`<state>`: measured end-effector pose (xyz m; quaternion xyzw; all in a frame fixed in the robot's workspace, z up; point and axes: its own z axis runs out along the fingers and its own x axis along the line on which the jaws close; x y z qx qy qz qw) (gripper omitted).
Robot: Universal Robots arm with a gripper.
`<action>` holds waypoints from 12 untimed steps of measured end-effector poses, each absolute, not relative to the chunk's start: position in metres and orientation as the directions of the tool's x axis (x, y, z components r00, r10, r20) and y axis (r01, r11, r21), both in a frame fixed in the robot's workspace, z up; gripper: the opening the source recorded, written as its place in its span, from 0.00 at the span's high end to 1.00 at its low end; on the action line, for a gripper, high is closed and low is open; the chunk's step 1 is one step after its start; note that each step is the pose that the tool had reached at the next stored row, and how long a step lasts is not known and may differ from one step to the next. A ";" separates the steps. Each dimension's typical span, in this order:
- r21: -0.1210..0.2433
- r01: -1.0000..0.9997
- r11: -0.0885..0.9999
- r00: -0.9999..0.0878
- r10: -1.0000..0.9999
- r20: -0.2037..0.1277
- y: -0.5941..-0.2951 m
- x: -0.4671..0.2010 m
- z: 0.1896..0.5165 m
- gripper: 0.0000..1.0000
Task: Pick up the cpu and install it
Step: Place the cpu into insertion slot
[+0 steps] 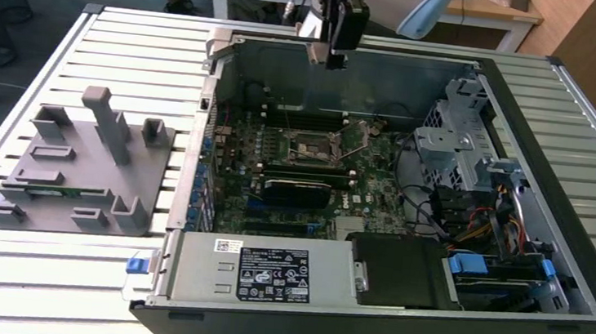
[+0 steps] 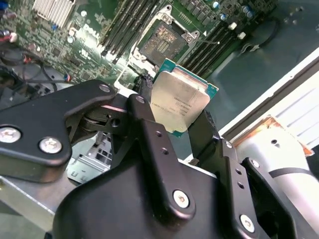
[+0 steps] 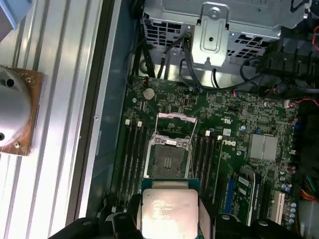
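- Gripper [image 2: 174,119] clenched on the cpu [image 2: 182,97], fingers [image 2: 142,107] on opposite edges.
- cpu held in air over the socket [image 3: 169,159], not touching it; socket's metal frame flipped open.
- Several lines of print on cpu's silver top.
- Power supply [image 1: 261,272] w/ black-and-white label, well apart from socket.
- Grey tray [image 1: 74,170] outside the case, farther from socket.

Uneven light fills my workspace. In the exterior view the slatted table [image 1: 68,55] glares pale at nine and three o'clock, while the board [image 1: 309,172] inside the computer case [image 1: 567,217] sits in dim shade. The chip [image 2: 182,97] gripped in my claw [image 2: 177,117] carries a dull sheen.
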<state>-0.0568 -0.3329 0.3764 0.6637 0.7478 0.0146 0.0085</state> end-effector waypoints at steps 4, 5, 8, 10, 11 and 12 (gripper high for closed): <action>0.030 0.993 0.112 -0.112 0.994 0.007 -0.329 -0.057 0.370 0.46; 0.030 0.993 0.112 -0.112 0.994 0.007 -0.328 -0.057 0.368 0.46; 0.030 0.993 0.112 -0.112 0.994 0.007 -0.328 -0.057 0.362 0.46; 0.030 0.993 0.112 -0.112 0.994 0.007 -0.328 -0.057 0.359 0.46; 0.030 0.993 0.112 -0.112 0.994 0.007 -0.328 -0.057 0.358 0.46; 0.030 0.993 0.112 -0.112 0.994 0.007 -0.328 -0.057 0.357 0.46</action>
